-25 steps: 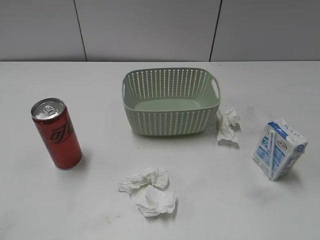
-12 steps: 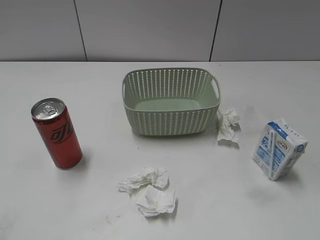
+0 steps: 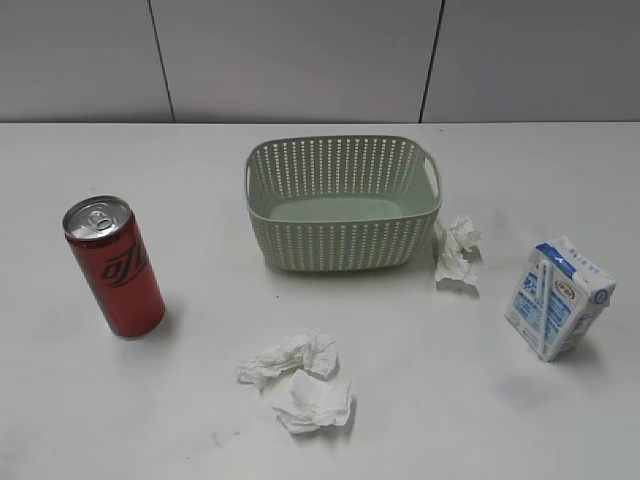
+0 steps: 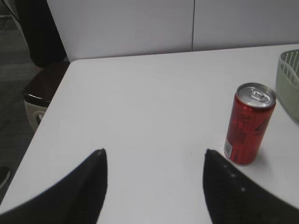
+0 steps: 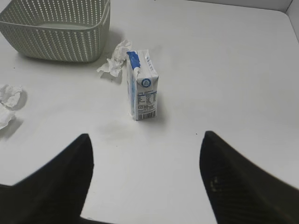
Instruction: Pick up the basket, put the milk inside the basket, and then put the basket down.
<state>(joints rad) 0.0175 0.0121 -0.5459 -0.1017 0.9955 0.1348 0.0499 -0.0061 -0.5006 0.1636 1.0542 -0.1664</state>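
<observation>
The pale green basket [image 3: 342,203] stands empty on the white table, in the middle toward the back; it also shows in the right wrist view [image 5: 58,29] and its edge in the left wrist view [image 4: 289,79]. The white and blue milk carton [image 3: 556,297] stands upright at the right, also seen in the right wrist view [image 5: 142,85]. My left gripper [image 4: 154,151] is open and empty over bare table, left of the red can. My right gripper [image 5: 145,135] is open and empty, in front of the milk. Neither gripper shows in the exterior view.
A red soda can [image 3: 113,266] stands at the left, also in the left wrist view [image 4: 247,123]. Crumpled tissues lie in front of the basket [image 3: 296,380] and beside its right end [image 3: 456,251]. The table's left edge [image 4: 44,121] has a dark chair beyond it.
</observation>
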